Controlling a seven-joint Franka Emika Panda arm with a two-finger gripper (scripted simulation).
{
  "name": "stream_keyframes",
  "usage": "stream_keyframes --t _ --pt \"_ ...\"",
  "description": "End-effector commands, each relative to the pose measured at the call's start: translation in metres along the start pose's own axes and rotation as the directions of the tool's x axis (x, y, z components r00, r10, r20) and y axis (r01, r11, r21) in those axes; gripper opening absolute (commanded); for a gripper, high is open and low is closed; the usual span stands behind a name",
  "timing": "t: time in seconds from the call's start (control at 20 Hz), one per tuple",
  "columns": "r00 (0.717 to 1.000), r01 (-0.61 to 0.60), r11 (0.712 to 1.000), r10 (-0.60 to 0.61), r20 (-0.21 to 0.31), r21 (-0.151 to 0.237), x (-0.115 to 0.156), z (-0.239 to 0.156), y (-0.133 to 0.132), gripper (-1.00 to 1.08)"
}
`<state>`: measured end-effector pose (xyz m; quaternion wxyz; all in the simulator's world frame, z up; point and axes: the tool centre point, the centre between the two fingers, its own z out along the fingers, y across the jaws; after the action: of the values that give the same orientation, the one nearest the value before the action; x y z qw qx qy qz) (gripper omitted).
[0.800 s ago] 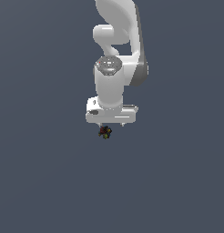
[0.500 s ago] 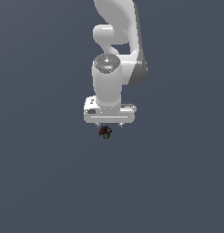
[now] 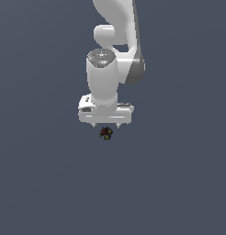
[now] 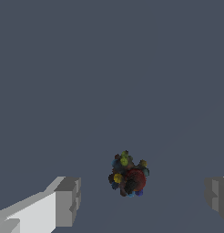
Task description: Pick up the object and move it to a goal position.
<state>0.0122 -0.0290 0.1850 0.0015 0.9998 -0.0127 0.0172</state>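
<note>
Your arm (image 3: pixel 115 50) hangs straight down over the plain grey surface (image 3: pixel 41 183), wrist vertical, which reads as a top-down approach lined up for a pinch. No edge or corner of that surface shows, so you cannot place things against one. The claw (image 3: pixel 106 127) sits directly above the object (image 3: pixel 105 133). In the wrist view its two fingers (image 4: pixel 66 200) stand wide apart, with the object (image 4: pixel 129 175) lying between them, nearer the middle than either pad and touching neither. The claw holds nothing; by my reading, the grasp is not yet made.
</note>
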Motion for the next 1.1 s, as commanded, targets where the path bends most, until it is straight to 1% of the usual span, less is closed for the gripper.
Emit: stream_keyframes --t 0.0,0.35,0.7,1.05 --pt "1.000 -0.012 1.000 0.012 0.002 0.001 -0.002 0.005 0.000 1.00" --pt "0.994 -0.108 0.994 0.108 0.013 0.003 -0.019 0.038 0.004 1.00" --pt "0.969 -0.247 0.969 0.247 0.028 -0.002 -0.049 0.083 0.010 1.00" --pt "0.950 -0.311 0.950 0.311 0.033 -0.008 -0.064 0.102 0.014 1.00"
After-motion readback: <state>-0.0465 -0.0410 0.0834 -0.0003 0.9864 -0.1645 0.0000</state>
